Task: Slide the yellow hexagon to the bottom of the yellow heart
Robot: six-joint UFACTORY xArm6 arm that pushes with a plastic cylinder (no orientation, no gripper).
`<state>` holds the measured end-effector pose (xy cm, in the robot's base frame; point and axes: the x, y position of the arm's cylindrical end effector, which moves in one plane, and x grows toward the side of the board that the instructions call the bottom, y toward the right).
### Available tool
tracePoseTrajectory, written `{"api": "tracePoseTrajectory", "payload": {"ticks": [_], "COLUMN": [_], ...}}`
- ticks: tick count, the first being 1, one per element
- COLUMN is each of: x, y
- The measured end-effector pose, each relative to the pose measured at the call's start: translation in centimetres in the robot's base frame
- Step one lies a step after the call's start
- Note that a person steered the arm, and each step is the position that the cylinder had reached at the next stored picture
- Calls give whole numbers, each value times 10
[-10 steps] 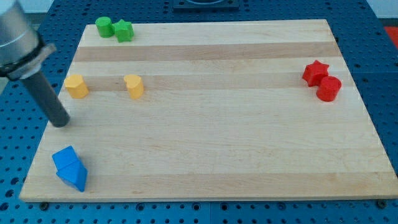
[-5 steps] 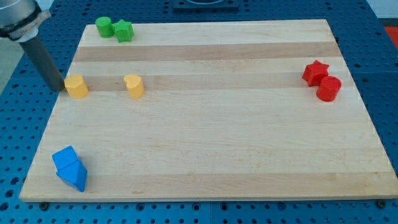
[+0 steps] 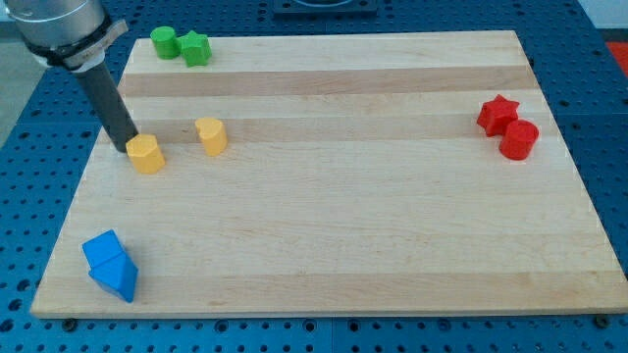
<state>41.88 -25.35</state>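
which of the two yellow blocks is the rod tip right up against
The yellow hexagon, the one nearer the view's left. My tip sits at its upper-left edge, while the yellow heart stands apart to the view's right.

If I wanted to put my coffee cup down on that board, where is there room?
The wide middle is bare, between the yellow heart on the view's left and the red star and red cylinder on the right; so is the bottom, right of the blue blocks. The left is crowded: my tip touches the yellow hexagon, with green blocks above.
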Motion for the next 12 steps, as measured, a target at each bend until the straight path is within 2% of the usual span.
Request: {"api": "tracePoseTrajectory", "payload": {"ticks": [1,4,5,9,12], "x": [28,53,46,-4,-6], "y": [0,2,8,91,130]}}
